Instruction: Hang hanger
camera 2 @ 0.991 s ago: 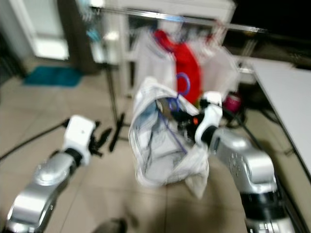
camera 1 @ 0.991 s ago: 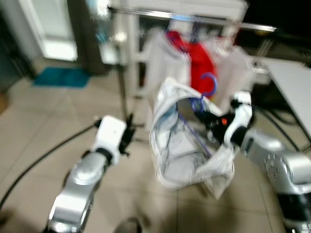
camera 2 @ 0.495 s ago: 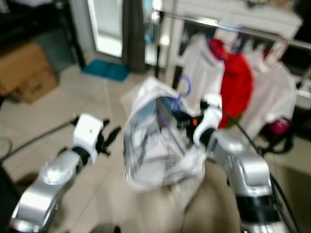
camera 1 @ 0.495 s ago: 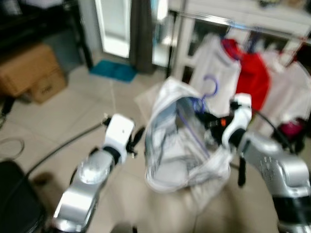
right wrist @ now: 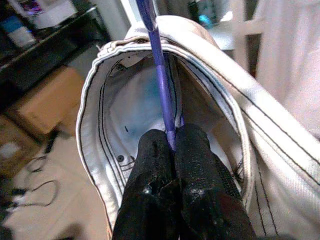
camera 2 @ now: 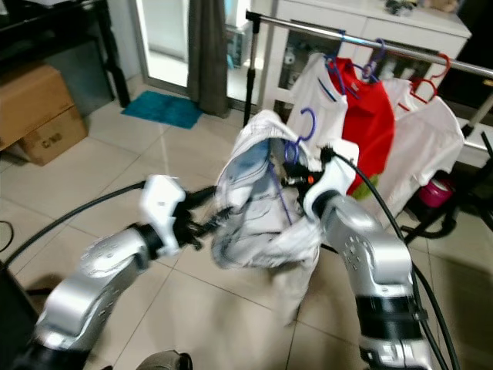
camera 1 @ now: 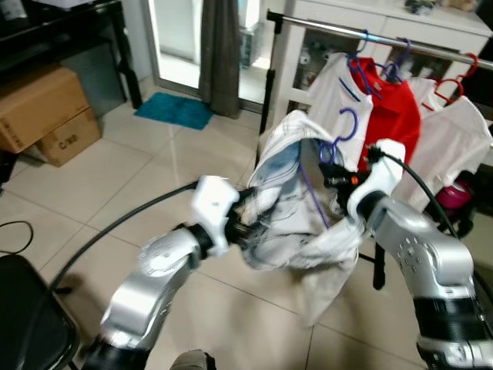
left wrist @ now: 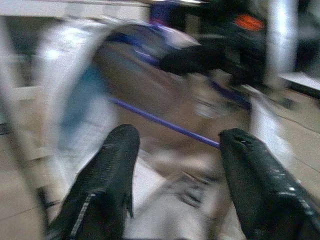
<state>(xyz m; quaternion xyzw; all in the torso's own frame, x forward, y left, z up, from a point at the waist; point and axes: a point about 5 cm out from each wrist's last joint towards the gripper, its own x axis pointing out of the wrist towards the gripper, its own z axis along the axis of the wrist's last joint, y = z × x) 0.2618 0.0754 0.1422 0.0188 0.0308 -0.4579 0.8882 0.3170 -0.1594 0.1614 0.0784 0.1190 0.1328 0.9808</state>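
Right wrist view: your right gripper [right wrist: 172, 142] is pinching the stiff purple hanger [right wrist: 161, 70]; its floppy white shirt [right wrist: 280, 150] is swinging, so keep gripping the wire.

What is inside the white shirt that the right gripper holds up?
A purple hanger runs inside the white shirt; the right gripper pinches its bar, and its hook sticks out above the collar. The hanger's lower parts are covered by cloth.

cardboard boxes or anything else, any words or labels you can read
Small box: a short dark print on its side, too small to read.
Large box: no print visible.
Shirt on the hanger: no readable text.
Nothing else legible.
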